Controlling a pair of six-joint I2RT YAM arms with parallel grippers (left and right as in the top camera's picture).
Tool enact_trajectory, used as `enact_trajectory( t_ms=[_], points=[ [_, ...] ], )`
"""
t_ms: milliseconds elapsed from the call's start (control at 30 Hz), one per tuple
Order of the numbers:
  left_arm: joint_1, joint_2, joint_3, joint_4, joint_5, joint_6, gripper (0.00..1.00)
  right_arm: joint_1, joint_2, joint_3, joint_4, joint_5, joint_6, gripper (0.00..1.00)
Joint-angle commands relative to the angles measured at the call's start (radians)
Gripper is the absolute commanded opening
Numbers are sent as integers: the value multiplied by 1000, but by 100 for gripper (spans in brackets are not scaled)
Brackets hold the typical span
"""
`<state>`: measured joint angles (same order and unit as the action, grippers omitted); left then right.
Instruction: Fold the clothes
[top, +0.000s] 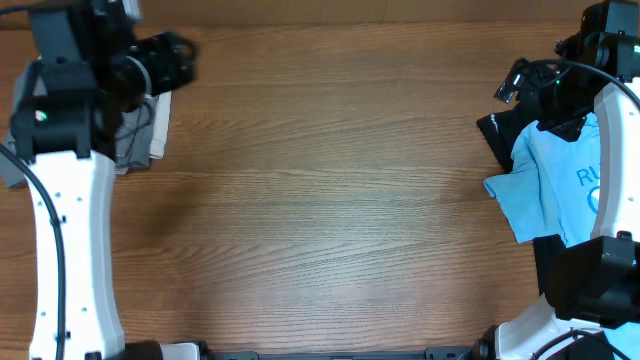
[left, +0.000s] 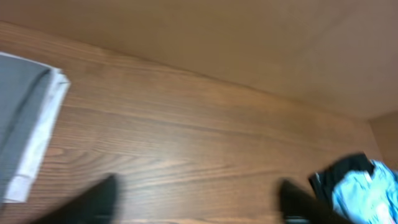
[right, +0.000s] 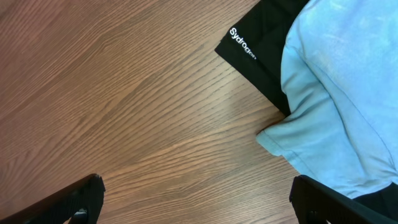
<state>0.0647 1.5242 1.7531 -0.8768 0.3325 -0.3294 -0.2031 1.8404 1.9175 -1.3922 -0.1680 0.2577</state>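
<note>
- Stretched from near edge to far left, beside folded shorts (left: 18, 106): left gripper (left: 198, 208), wide, empty.
- Hovering far right at T-shirt (right: 348, 93) edge: right gripper (right: 198, 202), wide, empty.

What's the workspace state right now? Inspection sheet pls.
surface: brown wood-grain table, bare in the middle.
job's things: mid-grey woven shorts, folded, lying on a pale folded cloth at the left edge.
clutter: light blue printed T-shirt over a black garment with white lettering, at the right edge.
grippers: left hand open, holding nothing; right hand open, holding nothing.
cables: black cable on the left arm, off the cloth.
surroundings: plain brown wall along the table's far edge.
</note>
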Motion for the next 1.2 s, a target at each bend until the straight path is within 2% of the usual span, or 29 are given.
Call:
enact_trajectory(
  t_ms=[0,1033,1167],
  points=[
    [-45,42,-8,-21,-53,11,100,-1,1,8,2,3,-3,100],
    [-73,55,-10,-21,-52,11,100,-1,2,8,3,3,-3,100],
    [-74,55,-10,-21,-52,11,100,2,-44,8,2,3,-3,100]
  ],
)
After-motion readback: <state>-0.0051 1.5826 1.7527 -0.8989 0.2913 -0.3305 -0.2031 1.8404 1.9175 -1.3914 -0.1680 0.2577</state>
